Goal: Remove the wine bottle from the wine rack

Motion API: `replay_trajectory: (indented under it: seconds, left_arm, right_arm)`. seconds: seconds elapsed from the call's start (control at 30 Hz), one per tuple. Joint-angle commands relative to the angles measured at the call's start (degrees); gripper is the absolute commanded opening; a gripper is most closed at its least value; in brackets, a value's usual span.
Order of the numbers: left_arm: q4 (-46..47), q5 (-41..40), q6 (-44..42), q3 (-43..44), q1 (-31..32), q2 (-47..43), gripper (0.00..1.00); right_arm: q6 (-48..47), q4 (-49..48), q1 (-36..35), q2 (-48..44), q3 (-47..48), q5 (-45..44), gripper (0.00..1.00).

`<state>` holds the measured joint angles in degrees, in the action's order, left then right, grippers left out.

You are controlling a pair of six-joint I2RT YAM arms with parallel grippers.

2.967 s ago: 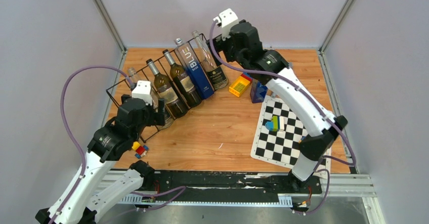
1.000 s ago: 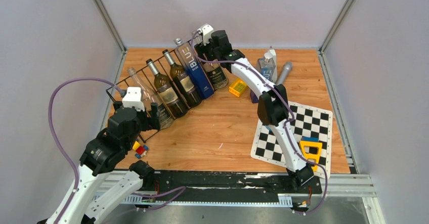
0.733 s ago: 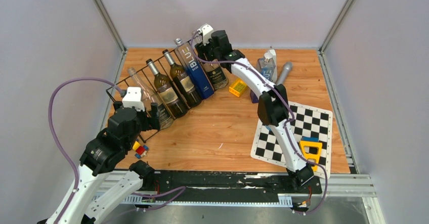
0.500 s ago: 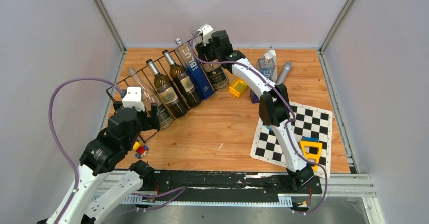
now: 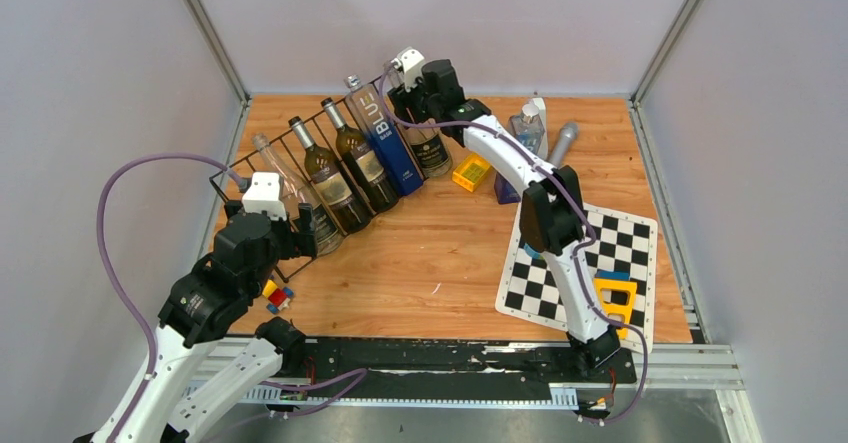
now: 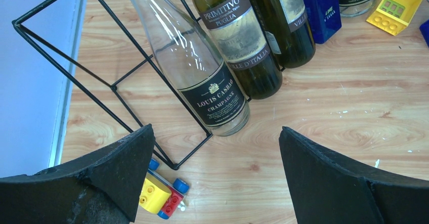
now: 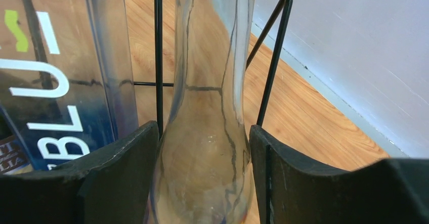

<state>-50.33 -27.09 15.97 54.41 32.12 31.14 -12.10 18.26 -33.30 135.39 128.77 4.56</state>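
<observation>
At about 8 o'clock on the table [image 5: 440,253], our left gripper [image 6: 216,128] is hanging with its fingers wide apart. It is holding nothing, just over the near end of the rack [image 6: 112,87]. The rack is running from 9 o'clock up to 12 o'clock. Far off at 12 o'clock, our right gripper [image 7: 203,127] is squeezing the bottle [image 7: 207,72] in the last slot. One finger is pressing on each side of the clear glass. The bottle is lying in the rack beside four other bottles [image 5: 345,168]. So we are doing the grabbing step. Next, we think, we are going to lift the bottle up past the wires, holding tight because glass is slippery.
</observation>
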Motion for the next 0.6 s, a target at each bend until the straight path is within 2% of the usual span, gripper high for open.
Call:
replay_trajectory:
  seconds: [0.0,0.57]
  left_arm:
    - [1.99,-0.37,-0.85,-0.05,-0.26,-0.34,1.00]
    - [2.09,-0.16,-0.99,-0.10,-0.22,-0.46,1.00]
  right_arm:
    - [-0.46,-4.73,-0.36,-8.96,-2.31,-1.01,0.00]
    - [4.64,-9.54,-0.36,-21.72,-17.99,-7.62,0.00]
